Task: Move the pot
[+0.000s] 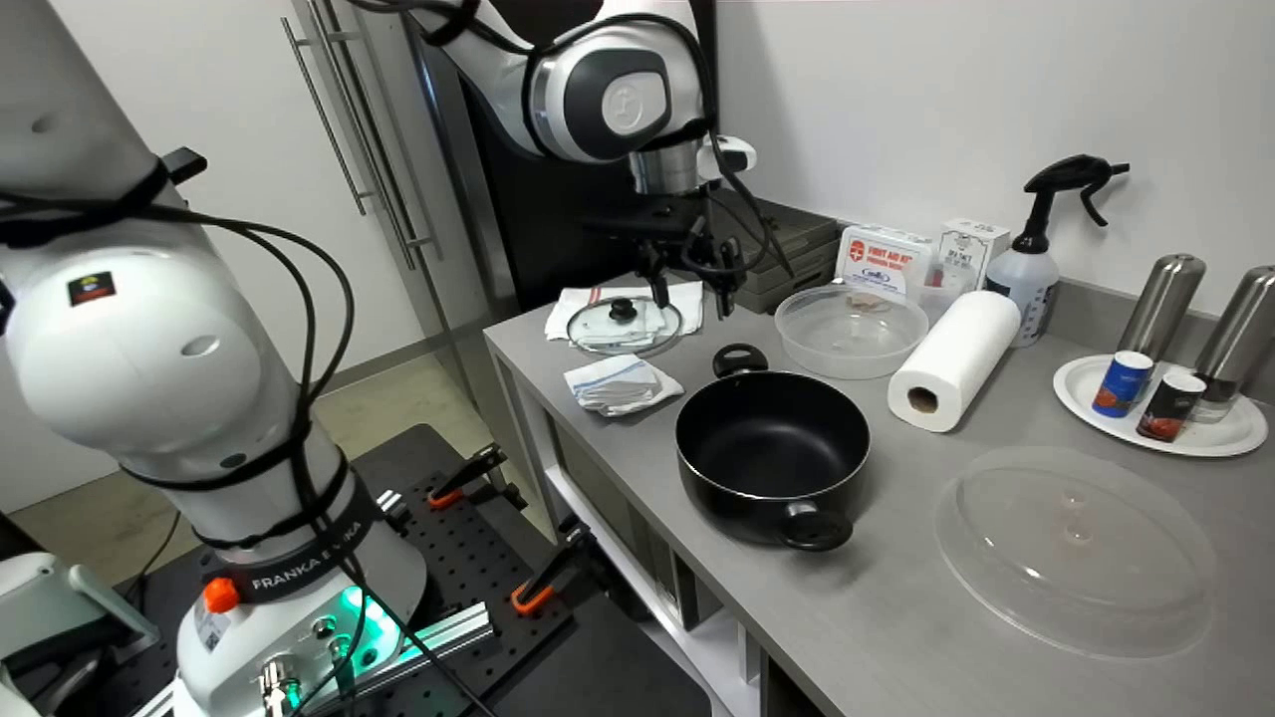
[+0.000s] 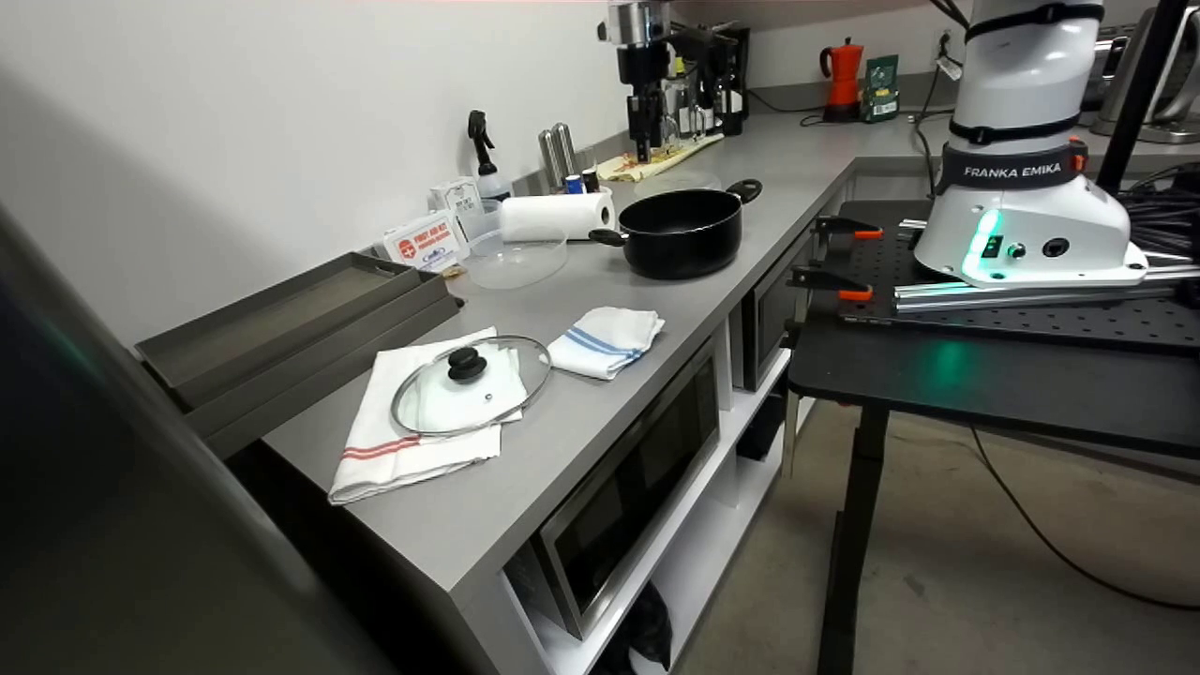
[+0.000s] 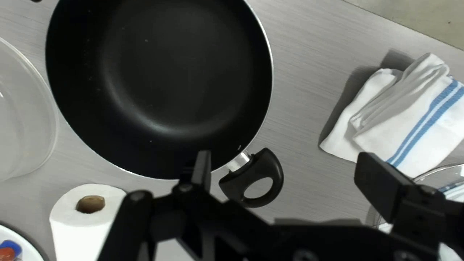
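Observation:
The wide black pot (image 1: 772,438) stands upright on the grey counter, and its dark inside shows. It also shows in the exterior view (image 2: 682,239) with its two side loop handles. In the wrist view the pot (image 3: 181,72) fills the upper left, and one loop handle (image 3: 266,177) lies toward the jaws. My gripper (image 1: 694,297) is open and empty, above the counter beyond the pot's far handle. It hangs down in the exterior view (image 2: 643,155) too. In the wrist view the two fingers (image 3: 284,159) are wide apart with the handle showing between them, not touched.
A clear plastic bowl (image 1: 852,334) and a paper towel roll (image 1: 956,358) stand beside the pot. A folded towel (image 1: 623,385) and a glass lid (image 1: 598,327) lie near the counter's end. A clear plastic lid (image 1: 1076,568) and a plate (image 1: 1225,433) with shakers are on the far side.

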Robot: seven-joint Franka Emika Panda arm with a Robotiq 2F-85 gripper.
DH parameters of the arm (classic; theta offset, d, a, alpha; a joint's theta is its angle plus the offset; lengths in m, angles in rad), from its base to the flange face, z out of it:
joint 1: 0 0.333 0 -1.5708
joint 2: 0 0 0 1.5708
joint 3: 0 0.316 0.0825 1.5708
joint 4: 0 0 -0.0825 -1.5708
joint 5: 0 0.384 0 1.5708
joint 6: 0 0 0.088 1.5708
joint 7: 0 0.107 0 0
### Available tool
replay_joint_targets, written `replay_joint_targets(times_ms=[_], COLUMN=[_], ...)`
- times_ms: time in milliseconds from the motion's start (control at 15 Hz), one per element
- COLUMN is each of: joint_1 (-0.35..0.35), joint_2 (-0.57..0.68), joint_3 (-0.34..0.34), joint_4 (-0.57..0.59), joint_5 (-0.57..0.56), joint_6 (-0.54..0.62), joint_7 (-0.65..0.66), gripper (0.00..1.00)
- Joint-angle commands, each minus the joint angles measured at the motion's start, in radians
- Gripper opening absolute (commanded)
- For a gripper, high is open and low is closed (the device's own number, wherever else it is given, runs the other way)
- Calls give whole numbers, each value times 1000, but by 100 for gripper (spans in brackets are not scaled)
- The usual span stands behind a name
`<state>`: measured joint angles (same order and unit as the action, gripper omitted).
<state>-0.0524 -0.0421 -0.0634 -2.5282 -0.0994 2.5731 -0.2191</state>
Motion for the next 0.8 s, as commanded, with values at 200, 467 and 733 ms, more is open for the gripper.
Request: replay_joint_targets(times_ms=[200,467,733], joint_1=[-18,-27,-41], joint_2=[186,268,341], joint_3=[-9,-8,-1], joint_4=[90,144,192], joint_5=[-15,-8,12], joint_6=[83,79,79], joint_7=[17,14,5], gripper=[100,100,100])
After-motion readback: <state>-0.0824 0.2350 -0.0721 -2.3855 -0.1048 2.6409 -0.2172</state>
